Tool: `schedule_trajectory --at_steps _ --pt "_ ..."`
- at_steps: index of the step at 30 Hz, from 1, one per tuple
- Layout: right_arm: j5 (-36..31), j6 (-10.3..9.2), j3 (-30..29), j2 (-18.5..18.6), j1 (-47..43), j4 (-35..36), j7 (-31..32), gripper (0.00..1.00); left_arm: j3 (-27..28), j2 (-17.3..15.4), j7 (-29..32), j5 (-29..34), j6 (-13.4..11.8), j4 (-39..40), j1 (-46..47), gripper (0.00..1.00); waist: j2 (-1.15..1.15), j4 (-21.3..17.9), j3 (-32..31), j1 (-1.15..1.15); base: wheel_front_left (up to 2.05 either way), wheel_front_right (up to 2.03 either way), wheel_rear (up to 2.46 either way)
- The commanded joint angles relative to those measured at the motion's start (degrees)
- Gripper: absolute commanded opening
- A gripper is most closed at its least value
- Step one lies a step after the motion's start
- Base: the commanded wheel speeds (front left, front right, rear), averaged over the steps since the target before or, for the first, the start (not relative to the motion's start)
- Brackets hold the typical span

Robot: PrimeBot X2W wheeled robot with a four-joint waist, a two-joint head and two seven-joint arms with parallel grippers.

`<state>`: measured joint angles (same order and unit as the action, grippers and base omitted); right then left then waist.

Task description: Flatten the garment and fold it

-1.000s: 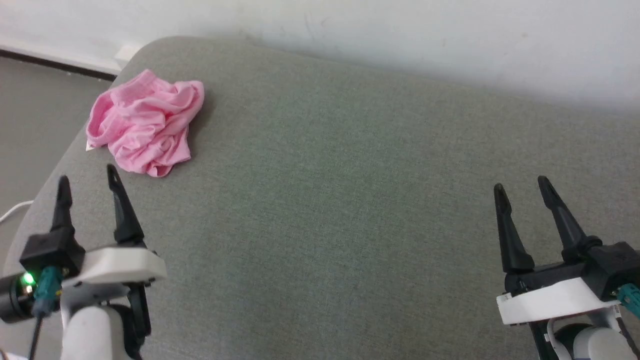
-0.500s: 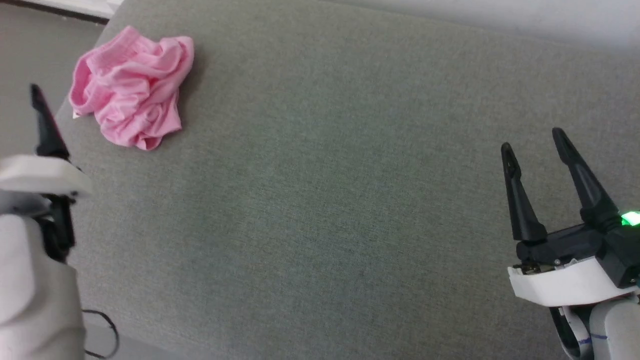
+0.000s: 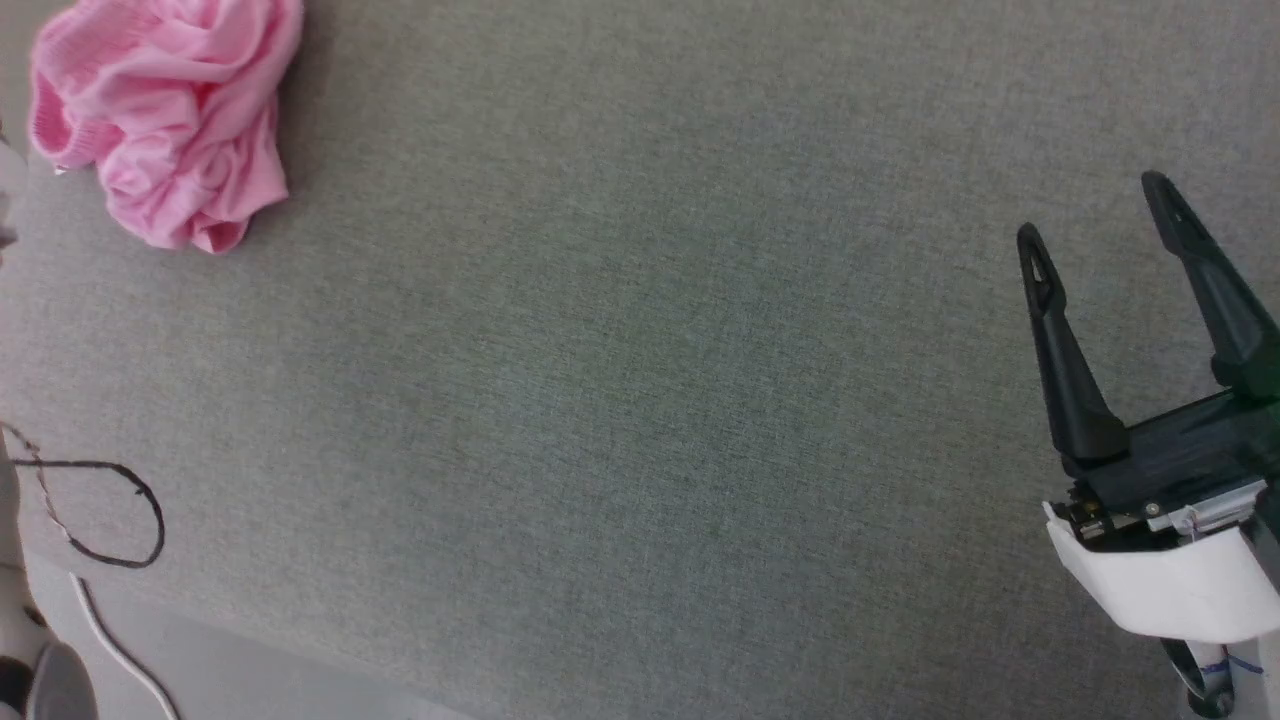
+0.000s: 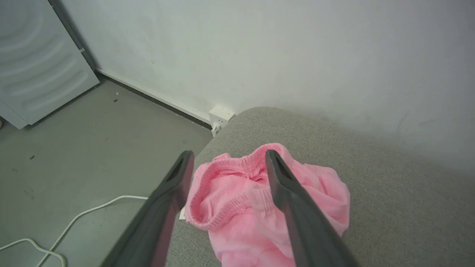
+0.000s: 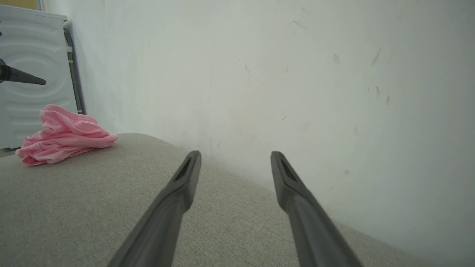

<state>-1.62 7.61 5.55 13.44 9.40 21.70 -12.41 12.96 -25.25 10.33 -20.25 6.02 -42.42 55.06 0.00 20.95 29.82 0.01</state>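
Observation:
The garment [image 3: 165,110], a pair of light pink shorts, lies crumpled in a heap near the far left corner of the grey fabric-covered surface [image 3: 640,400]. Its gathered waistband faces my left gripper [image 4: 229,154], which is open and hangs above the near side of the heap [image 4: 230,196] without touching it. My right gripper [image 3: 1092,212] is open and empty over the right side of the surface, far from the shorts. In the right wrist view the heap [image 5: 63,141] lies far off to the left, with one finger [image 5: 22,76] of my left gripper above it.
A wall runs just behind the surface [image 5: 259,74]. Past the rounded left corner the floor drops away, with a white cable [image 4: 74,222], a wall socket [image 4: 220,115] and a white appliance [image 4: 33,66]. A dark cable loop [image 3: 110,520] lies at the near left edge.
The head camera has tilted down and closer, so the whole picture shifted. My left gripper has passed out of the head view to the left. The shorts lie as before.

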Motion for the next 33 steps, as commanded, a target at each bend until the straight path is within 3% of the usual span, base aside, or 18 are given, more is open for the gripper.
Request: schedule_trajectory --at_steps 1,5,12,17,23,24,33 --pt "-0.5 -0.10 0.1 0.5 1.1 1.1 -0.6 1.00 -1.1 -0.4 2.1 -1.9 0.4 -0.9 2.3 1.00 0.00 -0.4 3.9 -0.01 0.00 0.00 0.00" --pt "-1.1 -0.11 0.6 1.4 2.4 3.3 -1.1 1.00 -5.8 -2.6 13.5 -10.2 0.7 -0.1 5.7 1.00 0.00 -0.7 7.0 -0.01 0.00 0.00 0.00" --pt "-2.0 -0.11 1.2 2.3 4.4 6.6 -2.0 1.00 -14.8 -9.2 28.8 -17.9 1.1 1.0 7.6 1.00 0.00 -1.1 12.4 -0.01 0.00 0.00 0.00" --pt "-2.3 -0.12 1.6 2.9 5.7 7.9 -2.6 1.00 -19.4 -11.1 32.7 -20.6 1.4 -1.3 8.2 1.00 0.00 -0.8 15.3 -0.01 0.00 0.00 0.00" --pt "-2.2 -0.12 1.4 2.7 6.4 7.5 -2.6 1.00 -23.9 -9.9 32.5 -22.0 1.5 -3.5 6.8 1.00 0.00 -1.0 15.2 -0.01 0.00 0.00 0.00" --pt "-2.1 -0.12 1.4 2.7 6.5 7.4 -2.6 1.00 -24.6 -10.1 32.6 -22.1 1.5 -3.8 6.6 0.00 0.00 -1.1 14.8 -0.01 0.00 0.00 0.00" --pt "-1.3 -0.12 0.8 0.3 5.7 5.0 -2.6 1.00 -28.3 -14.9 27.3 -22.6 1.5 -2.5 9.1 0.00 0.00 -1.7 9.5 -0.01 0.00 0.00 0.00"
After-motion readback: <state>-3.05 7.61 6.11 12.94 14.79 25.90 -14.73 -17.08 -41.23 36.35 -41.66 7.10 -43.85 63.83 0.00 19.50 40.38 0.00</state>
